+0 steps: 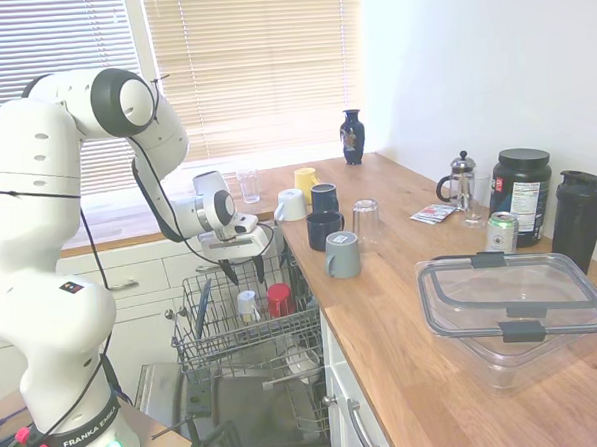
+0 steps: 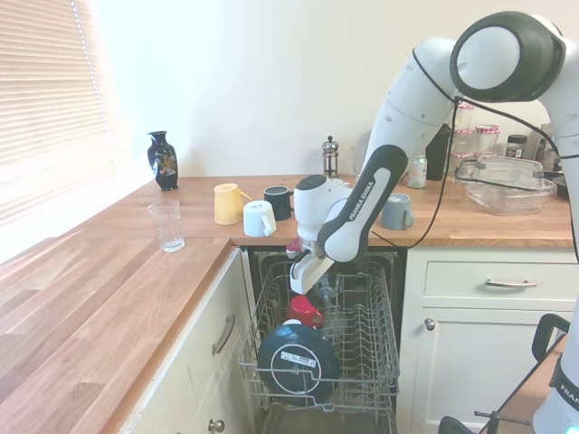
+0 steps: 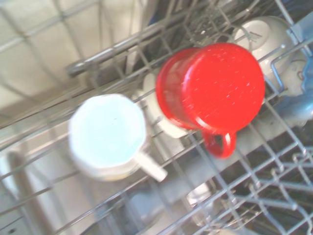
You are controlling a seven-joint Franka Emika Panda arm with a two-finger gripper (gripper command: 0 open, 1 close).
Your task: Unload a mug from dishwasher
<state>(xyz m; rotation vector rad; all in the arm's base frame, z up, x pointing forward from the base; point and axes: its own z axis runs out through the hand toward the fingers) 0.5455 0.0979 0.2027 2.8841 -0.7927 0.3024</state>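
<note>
Clearly early in the job: red mug (image 1: pixel 279 300) sitting upside down in the wire rack (image 1: pixel 209 328) of the dishwasher (image 2: pixel 357 362), base up, handle out to one side, nothing lifted out so far. Just beside it in the same rack, a small white cup (image 1: pixel 248 305), also inverted; in the second exterior view, a big dark round lid or plate (image 2: pixel 298 359) standing on edge at the rack's front, close to the mug. Left to do, judging from this: descend, grip the mug, raise it free of the tines, carry it to the wooden counter (image 1: pixel 405 338), where a grey-blue mug (image 1: pixel 342 254), navy mugs (image 1: pixel 325 228) and a yellow one (image 1: pixel 304 183) already stand. As for the pose: arm folded over from its base, elbow high, forearm sloping down, wrist turned so that the gripper (image 1: pixel 243 278) points straight down into the rack, hanging above the two cups without touching either. Wrist view looking down on the mug's red base, nearly centred, slightly to one side. Fingers dark and thin against the wires, parted wide, holding nothing. Likely risk: snagging the handle or the white cup on the way down.
</note>
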